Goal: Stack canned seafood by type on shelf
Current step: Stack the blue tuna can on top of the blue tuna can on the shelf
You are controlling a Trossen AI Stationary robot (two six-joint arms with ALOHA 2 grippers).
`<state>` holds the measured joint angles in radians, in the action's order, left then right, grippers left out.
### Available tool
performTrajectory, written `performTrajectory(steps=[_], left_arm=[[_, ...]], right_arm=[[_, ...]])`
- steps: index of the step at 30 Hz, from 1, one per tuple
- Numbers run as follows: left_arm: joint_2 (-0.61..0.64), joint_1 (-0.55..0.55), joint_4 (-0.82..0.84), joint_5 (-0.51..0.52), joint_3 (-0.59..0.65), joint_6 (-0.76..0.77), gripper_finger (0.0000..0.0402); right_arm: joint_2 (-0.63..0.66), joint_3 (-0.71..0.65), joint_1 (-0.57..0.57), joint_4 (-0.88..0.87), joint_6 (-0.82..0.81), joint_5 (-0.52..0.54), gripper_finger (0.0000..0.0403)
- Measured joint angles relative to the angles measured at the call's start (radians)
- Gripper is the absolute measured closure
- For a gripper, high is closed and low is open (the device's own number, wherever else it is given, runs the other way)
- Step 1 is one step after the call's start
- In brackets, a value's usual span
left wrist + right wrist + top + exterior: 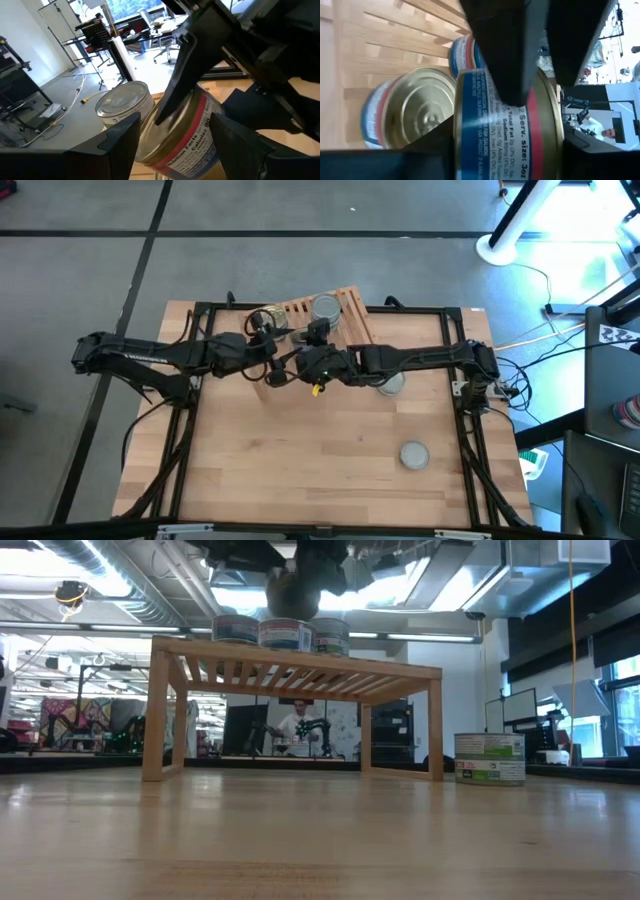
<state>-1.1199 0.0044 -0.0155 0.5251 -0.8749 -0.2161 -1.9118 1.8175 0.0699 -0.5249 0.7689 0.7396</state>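
Both grippers meet above the wooden slatted shelf (348,315) (300,665). A gold-topped tin with a blue and red label (187,137) (492,135) (290,588) is held tilted in the air above the shelf. My right gripper (542,45) is shut on it. My left gripper (175,145) is open, with one finger on each side of the same tin. Three tins stand on the shelf top in the low view (285,635). Among them are a silver-topped one (325,307) (125,102) and a gold-topped one (415,107). My right gripper pinches the gold-topped tin from the right. One finger (182,65) lies across its gold top (175,122); the other finger is hidden behind the tin. The tin is lifted clear of the shelf and tilted onto its edge. My left gripper's fingers (122,142) flank the tin's label wall (197,150); I cannot tell whether they touch it.
A stack of two tins (489,758) stands on the table to the right of the shelf, partly under the right arm (392,384). A single silver-topped tin (414,454) sits nearer the table's near right. Bare tabletop (300,460) lies in front of the shelf.
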Motion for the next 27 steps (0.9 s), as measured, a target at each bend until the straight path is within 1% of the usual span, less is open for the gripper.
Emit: performTrajectory(steps=[3, 6, 10, 17, 21, 27], left_arm=[[-0.007, 0.0, 0.007, -0.001, 0.0, 0.0, 0.0165], [-0.009, -0.004, 0.011, -0.008, 0.0, 0.0, 0.0165], [-0.009, -0.013, 0.021, -0.004, 0.0, -0.019, 0.0165], [-0.009, -0.017, 0.08, 0.002, -0.001, -0.026, 0.0165], [-0.009, -0.018, 0.112, 0.0, -0.001, -0.022, 0.0165], [-0.009, -0.018, 0.148, -0.005, -0.001, -0.018, 0.0165]], right_arm=[[0.0, 0.0, -0.001, -0.001, 0.0, -0.04, 0.0195], [0.0, 0.0, 0.0, 0.0, 0.0, -0.086, 0.0209], [0.0, 0.0, 0.0, -0.002, 0.0, -0.098, 0.0216], [-0.001, 0.0, 0.002, 0.002, 0.0, -0.129, 0.0177], [-0.001, 0.0, 0.001, 0.003, 0.0, -0.179, 0.0171], [0.0, 0.0, 0.001, 0.003, -0.001, -0.214, 0.017]])
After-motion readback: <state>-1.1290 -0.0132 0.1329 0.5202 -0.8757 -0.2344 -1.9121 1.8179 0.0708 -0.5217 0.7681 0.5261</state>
